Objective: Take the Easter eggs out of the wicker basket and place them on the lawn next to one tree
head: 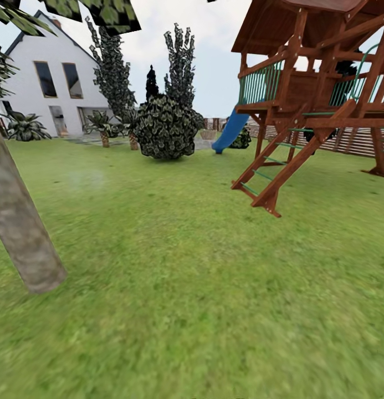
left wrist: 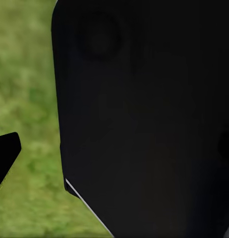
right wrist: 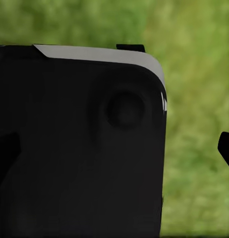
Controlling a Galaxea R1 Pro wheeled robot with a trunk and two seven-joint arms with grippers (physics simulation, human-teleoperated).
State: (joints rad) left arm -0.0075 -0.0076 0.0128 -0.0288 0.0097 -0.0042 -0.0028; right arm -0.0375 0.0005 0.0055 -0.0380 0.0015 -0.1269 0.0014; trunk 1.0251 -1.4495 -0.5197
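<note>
A: Why was nothing being held or set down at this point?

B: My guess is the robot was on its way across the lawn (head: 203, 288). The head camera looked over open grass, with a pale grey-beige trunk of the tree (head: 20, 221) leaning up at the near left, and no eggs showed beside it. Far off, between the round bush (head: 165, 128) and the blue slide (head: 230, 130), a small tan thing sat on the ground. It might have been the wicker basket (head: 208, 134), though it was too small to be sure.

A: And the grippers?

B: I couldn't tell. Each wrist camera was mostly blocked by a dark rounded panel of the robot's own body (left wrist: 144, 119), so the arms seemed tucked in close for travel. Blurred grass lay beyond, and a black tip at each picture's edge said nothing of how the jaws stood.

A: How did the tree look?

B: The trunk was smooth, straight and mottled grey-beige, with dark angular leaves (head: 97, 14) hanging low overhead. The wooden playset (head: 319, 94) stood to the right, and the white house (head: 47, 83) at the far left
</note>
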